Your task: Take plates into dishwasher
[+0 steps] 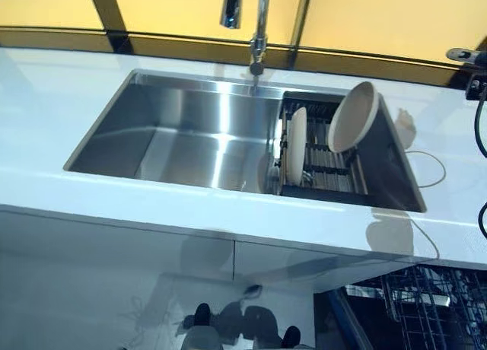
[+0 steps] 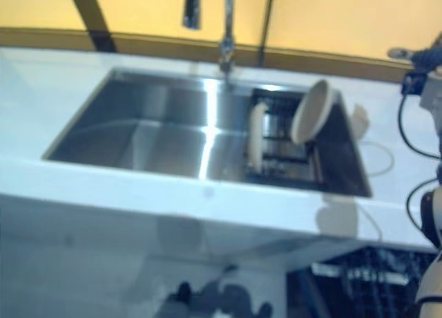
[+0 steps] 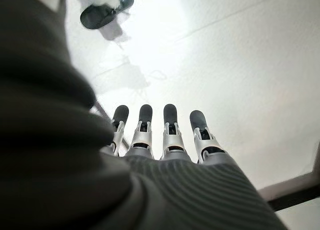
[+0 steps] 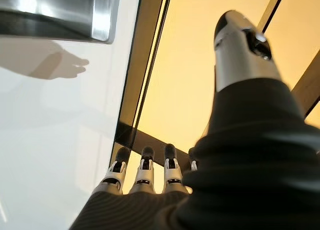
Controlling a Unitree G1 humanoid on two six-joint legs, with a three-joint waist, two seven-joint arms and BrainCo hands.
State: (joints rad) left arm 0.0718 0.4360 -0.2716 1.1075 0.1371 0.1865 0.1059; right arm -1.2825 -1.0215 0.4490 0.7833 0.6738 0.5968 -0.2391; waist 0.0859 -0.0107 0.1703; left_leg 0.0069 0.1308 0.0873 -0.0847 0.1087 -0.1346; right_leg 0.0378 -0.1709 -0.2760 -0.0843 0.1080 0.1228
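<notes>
— Dishwasher rack (image 1: 426, 312) is dark wire, below the counter's edge. Hands?
— Left hand (image 3: 165, 140) and right hand (image 4: 145, 175) straight-fingered, empty. Two round cream plates (image 1: 351, 117) stand in the steel sink's (image 1: 190, 129) ribbed drainer (image 1: 327, 171).

No text, label, number or sign could be read in any view. No print was seen on the white tabletop (image 1: 46, 137), on the steel sink (image 1: 190, 137), or on the plates (image 1: 352, 116) standing in the rack at about three o'clock within the sink.
</notes>
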